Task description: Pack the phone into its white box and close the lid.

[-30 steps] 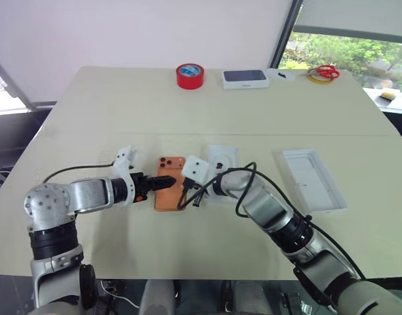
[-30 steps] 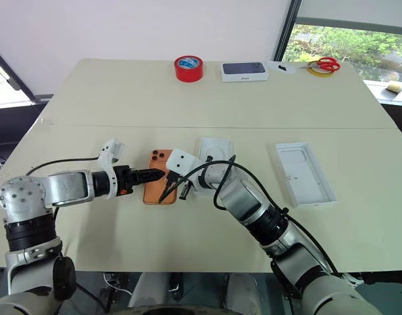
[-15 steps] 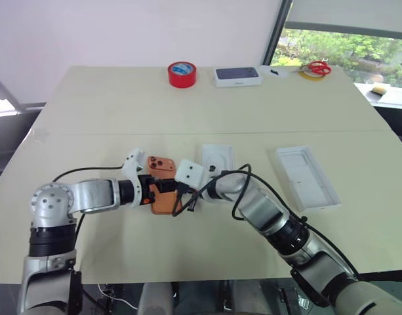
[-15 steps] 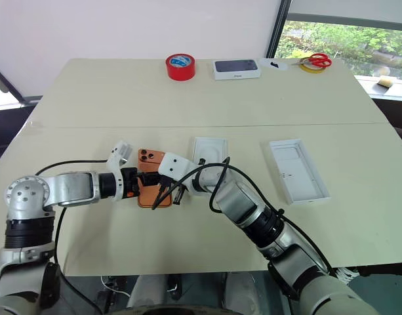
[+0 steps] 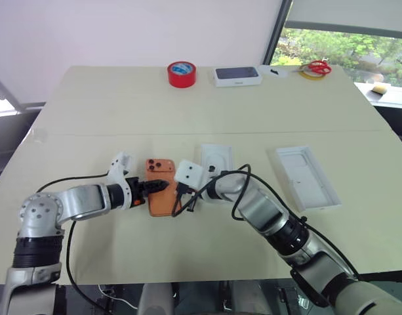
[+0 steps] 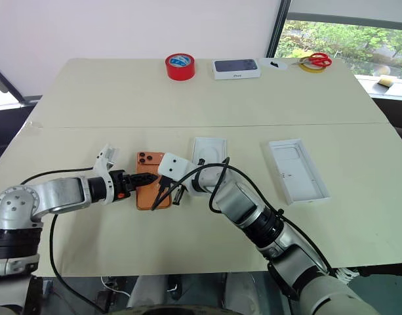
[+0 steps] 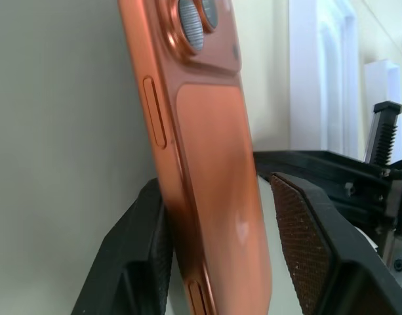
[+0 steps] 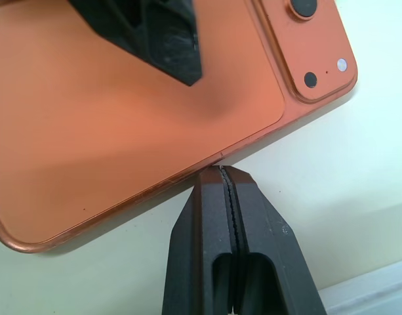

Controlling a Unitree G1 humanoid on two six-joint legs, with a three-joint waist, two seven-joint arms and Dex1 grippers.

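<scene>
The orange phone point(image 5: 162, 190) lies back up on the cream table, lenses at its far end. My left gripper point(image 5: 155, 187) reaches in from the left and straddles the phone's left long edge point(image 7: 187, 170). One finger is under that edge. The other pad point(image 7: 305, 243) stands a small gap off the phone's back, so the gripper is open. My right gripper point(image 8: 221, 172) is shut, its tip against the phone's right long edge. Just right of the phone lies the white box point(image 5: 220, 156), partly hidden by my right wrist. The lid point(image 5: 307, 177) lies inside up further right.
At the table's far edge stand a red tape roll point(image 5: 181, 73), a dark-topped white box point(image 5: 237, 76) and red-handled scissors point(image 5: 317, 68) on a yellow ring. Black cables point(image 5: 243, 180) loop over my right forearm.
My left hand has turned a little, and its fingers have narrowed around the phone's edge. The right gripper has stayed against the phone.
</scene>
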